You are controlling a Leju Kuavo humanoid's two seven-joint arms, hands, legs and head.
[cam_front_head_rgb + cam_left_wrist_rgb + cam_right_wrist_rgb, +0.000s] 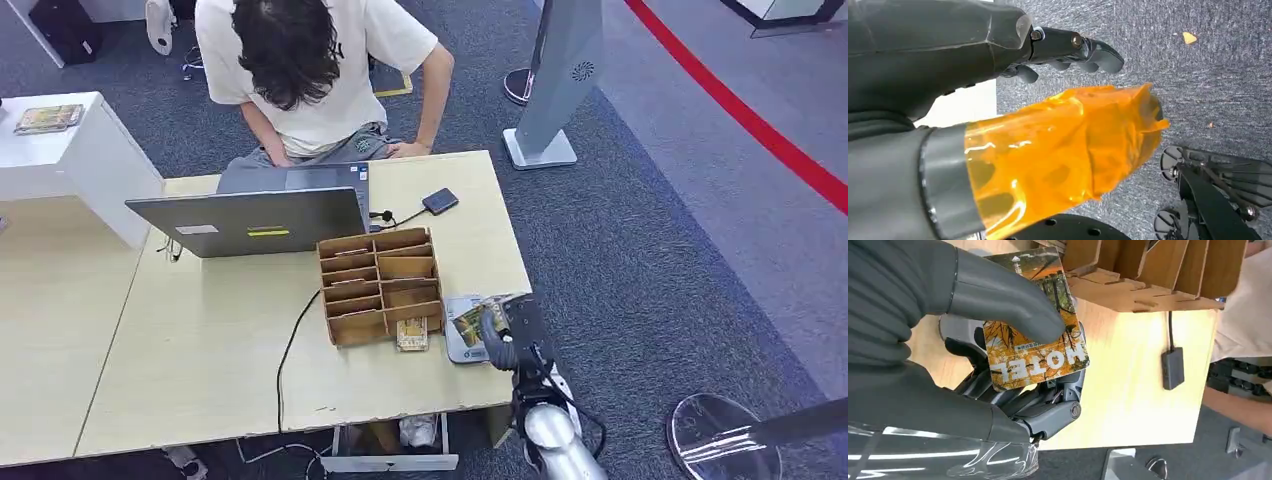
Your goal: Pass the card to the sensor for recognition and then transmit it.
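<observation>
1. One card (1035,347), a hotel key card printed with autumn trees, is clamped in the right robot hand (1013,365): the thick thumb presses on its face and the darker fingers back it from underneath.
2. From the head view, that right robot hand (505,335) hangs over the right end of the counter (200,350), just above a pale flat pad (462,335) that I take to be the sensor (I cannot read any marking on it). Whether the card touches the pad I cannot tell.
3. My judgement: the recognition step is in hand, with the card picked up and presented at the reader, and the handing-on not yet done.
4. Beside the pad stands a cardboard slotted organiser (381,284), with another card (411,335) lying at its front edge. A laptop (250,220) sits further along, and a person (310,70) sits beyond the far side of the counter.
5. Next, I would guess, the card must be held flat and close over the pad, then carried across to whoever receives it, perhaps that person, without slipping from under the thumb.
6. The left robot hand (1063,50) hangs over the carpet with nothing in it, its fingers loosely parted and its thumb wrapped in orange film.
</observation>
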